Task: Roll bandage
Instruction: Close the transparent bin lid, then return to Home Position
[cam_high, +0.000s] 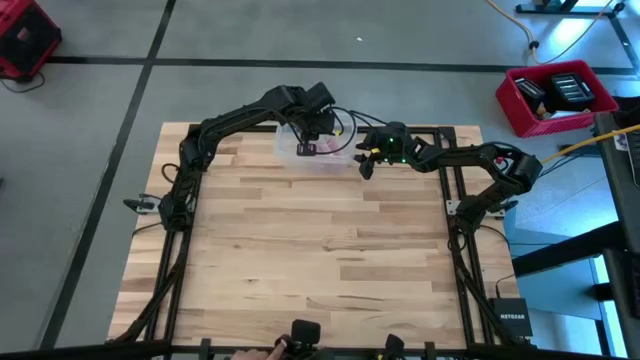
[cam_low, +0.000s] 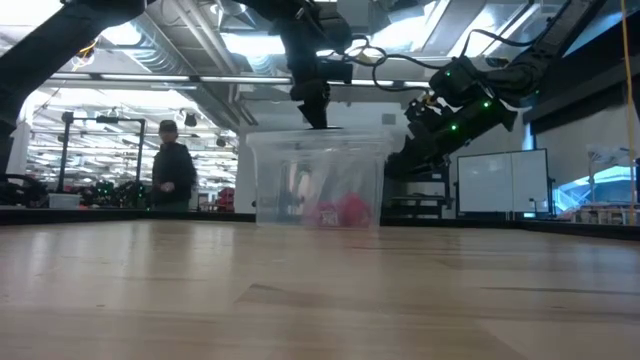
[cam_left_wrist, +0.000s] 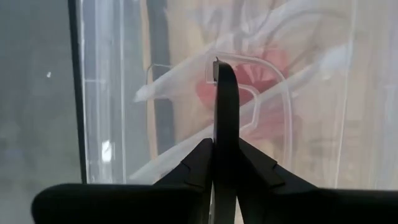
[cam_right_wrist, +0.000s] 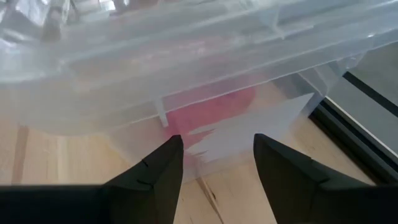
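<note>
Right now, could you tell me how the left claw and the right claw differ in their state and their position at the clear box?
The left claw hangs above the clear box's lid with its fingers pressed together, while the right claw sits at the box's side with its fingers spread apart. The left one points down at the lid; the right one faces the wall, where the pink bandage shows through. Neither holds anything.

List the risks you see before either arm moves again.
1. The left gripper has its fingers together over the clear box's lid; lifting could drag the light box.
2. The box sits near the table's far edge, so a push from the open right gripper could slide it off.
3. The bandage is still boxed.
</note>
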